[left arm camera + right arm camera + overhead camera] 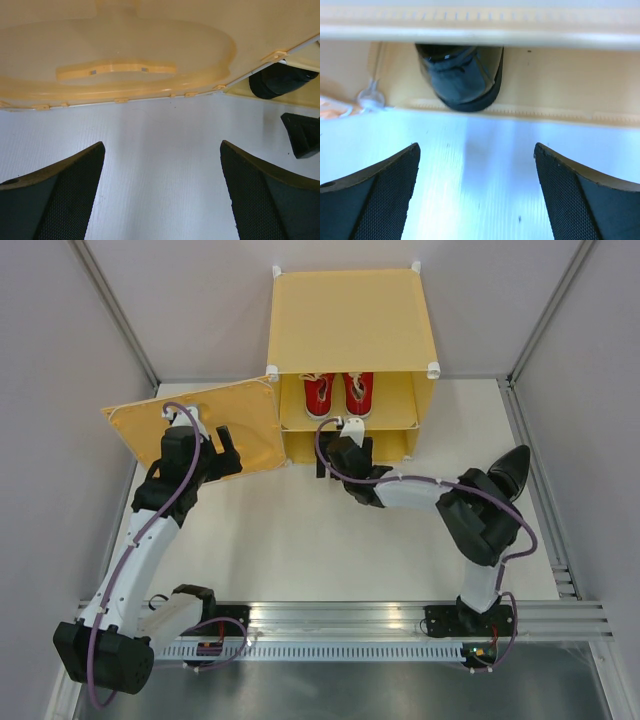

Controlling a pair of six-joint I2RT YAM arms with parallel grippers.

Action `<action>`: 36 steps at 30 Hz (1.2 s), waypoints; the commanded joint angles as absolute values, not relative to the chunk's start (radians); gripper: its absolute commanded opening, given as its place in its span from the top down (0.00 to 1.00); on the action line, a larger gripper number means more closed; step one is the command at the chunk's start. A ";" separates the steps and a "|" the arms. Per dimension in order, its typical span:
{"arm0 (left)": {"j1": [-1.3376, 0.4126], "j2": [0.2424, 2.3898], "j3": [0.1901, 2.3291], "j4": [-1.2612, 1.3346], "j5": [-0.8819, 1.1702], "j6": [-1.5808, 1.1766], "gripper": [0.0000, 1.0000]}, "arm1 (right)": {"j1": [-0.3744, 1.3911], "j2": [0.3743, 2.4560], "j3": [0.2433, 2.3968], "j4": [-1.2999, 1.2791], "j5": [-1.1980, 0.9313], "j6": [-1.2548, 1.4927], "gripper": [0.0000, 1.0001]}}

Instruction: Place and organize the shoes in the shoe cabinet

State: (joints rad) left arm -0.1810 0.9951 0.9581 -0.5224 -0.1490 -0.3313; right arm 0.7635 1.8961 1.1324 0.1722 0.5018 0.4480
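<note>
glossy black, a dress shoe point(461, 80) sits in the shoe cabinet's point(350, 325) lower compartment, just beyond the right gripper point(476, 195), whose jaws stand wide and empty. two red sneakers point(338, 393) rest on the upper shelf. another black shoe point(510, 472) lies on the counter point(290, 540). the left gripper point(162, 192), jaws wide, faces the open door point(200, 430).

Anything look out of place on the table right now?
Yes. One black shoe sits alone on the table's right edge, outside the cabinet. Its mate is already in the lower compartment; red sneakers above.
</note>
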 commanded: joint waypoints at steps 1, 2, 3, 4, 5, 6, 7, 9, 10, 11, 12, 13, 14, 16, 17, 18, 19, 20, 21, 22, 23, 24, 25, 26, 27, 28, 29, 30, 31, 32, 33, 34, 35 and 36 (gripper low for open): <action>-0.179 0.991 0.950 -0.509 -0.138 -0.322 0.02 | 0.778 1.731 1.063 0.069 0.488 0.514 0.02; -0.181 0.991 0.950 -0.509 -0.137 -0.324 0.02 | 0.776 1.705 1.045 0.017 0.494 0.540 0.02; -0.179 0.989 0.950 -0.509 -0.135 -0.322 0.02 | 0.776 1.675 1.026 0.002 0.502 0.555 0.02; -0.179 0.991 0.950 -0.509 -0.133 -0.322 0.02 | 0.776 1.614 0.985 -0.036 0.505 0.566 0.02; -0.179 0.989 0.950 -0.508 -0.132 -0.322 0.02 | 0.776 1.582 0.962 -0.075 0.508 0.592 0.02; -0.179 0.991 0.950 -0.509 -0.130 -0.322 0.02 | 0.778 1.551 0.944 -0.099 0.511 0.604 0.02; -0.181 0.991 0.950 -0.509 -0.129 -0.324 0.02 | 0.776 1.495 0.928 -0.129 0.517 0.617 0.02; -0.179 0.989 0.950 -0.509 -0.127 -0.324 0.02 | 0.766 1.439 0.897 -0.228 0.515 0.652 0.02; -0.179 0.989 0.950 -0.509 -0.127 -0.324 0.02 | 0.759 1.384 0.879 -0.260 0.521 0.663 0.02; -0.181 0.988 0.950 -0.509 -0.127 -0.324 0.02 | 0.749 1.356 0.873 -0.326 0.531 0.673 0.02; -0.181 0.988 0.950 -0.509 -0.129 -0.324 0.02 | 0.743 1.327 0.868 -0.359 0.537 0.686 0.02; -0.179 0.988 0.950 -0.509 -0.127 -0.324 0.02 | 0.735 1.277 0.865 -0.392 0.540 0.699 0.02; -0.179 0.988 0.950 -0.509 -0.126 -0.325 0.02 | 0.709 1.252 0.865 -0.461 0.560 0.704 0.02; -0.181 0.988 0.950 -0.509 -0.124 -0.325 0.02 | 0.674 1.183 0.865 -0.524 0.572 0.703 0.02; -0.181 0.988 0.950 -0.509 -0.124 -0.324 0.02 | 0.631 1.160 0.865 -0.569 0.578 0.698 0.02; -0.179 0.985 0.950 -0.509 -0.124 -0.324 0.02 | 0.608 1.135 0.861 -0.584 0.581 0.695 0.02; -0.179 0.986 0.951 -0.509 -0.126 -0.324 0.02 | 0.563 1.090 0.851 -0.595 0.584 0.687 0.02; -0.179 0.985 0.950 -0.509 -0.126 -0.324 0.02 | 0.539 1.066 0.844 -0.606 0.586 0.684 0.02; -0.179 0.983 0.950 -0.508 -0.126 -0.325 0.02 | 0.519 1.045 0.835 -0.606 0.577 0.681 0.02; -0.179 0.985 0.950 -0.509 -0.126 -0.325 0.02 | 0.496 1.011 0.819 -0.609 0.568 0.681 0.02; -0.179 0.985 0.950 -0.509 -0.126 -0.325 0.02 | 0.453 1.000 0.812 -0.614 0.555 0.672 0.03; -0.179 0.985 0.950 -0.509 -0.124 -0.324 0.02 | 0.428 0.986 0.807 -0.623 0.537 0.670 0.03; -0.179 0.983 0.950 -0.509 -0.124 -0.324 0.02 | 0.405 0.985 0.793 -0.626 0.525 0.667 0.03; -0.181 0.986 0.950 -0.509 -0.124 -0.325 0.02 | 0.355 0.980 0.785 -0.630 0.511 0.661 0.04; -0.181 0.985 0.950 -0.509 -0.126 -0.324 0.02 | 0.329 0.977 0.773 -0.624 0.496 0.657 0.04; -0.181 0.983 0.950 -0.508 -0.126 -0.324 0.02 | 0.301 0.967 0.749 -0.620 0.459 0.657 0.05; -0.179 0.986 0.950 -0.508 -0.124 -0.324 0.02 | 0.244 0.960 0.736 -0.597 0.439 0.657 0.06; -0.181 0.985 0.950 -0.508 -0.123 -0.324 0.02 | 0.215 0.950 0.721 -0.585 0.417 0.646 0.07; -0.179 0.986 0.950 -0.509 -0.123 -0.324 0.02 | 0.187 0.946 0.704 -0.575 0.401 0.644 0.07; -0.179 0.985 0.950 -0.511 -0.123 -0.325 0.02 | 0.137 0.946 0.695 -0.556 0.396 0.637 0.08; -0.179 0.985 0.950 -0.508 -0.121 -0.324 0.02 | 0.115 0.950 0.689 -0.546 0.388 0.624 0.09; -0.179 0.985 0.950 -0.508 -0.123 -0.325 0.02 | 0.074 0.953 0.683 -0.537 0.382 0.617 0.09; -0.179 0.985 0.950 -0.509 -0.123 -0.324 0.02 | 0.057 0.957 0.681 -0.516 0.364 0.611 0.09; -0.179 0.985 0.950 -0.509 -0.123 -0.324 0.02 | 0.042 0.974 0.680 -0.509 0.361 0.598 0.09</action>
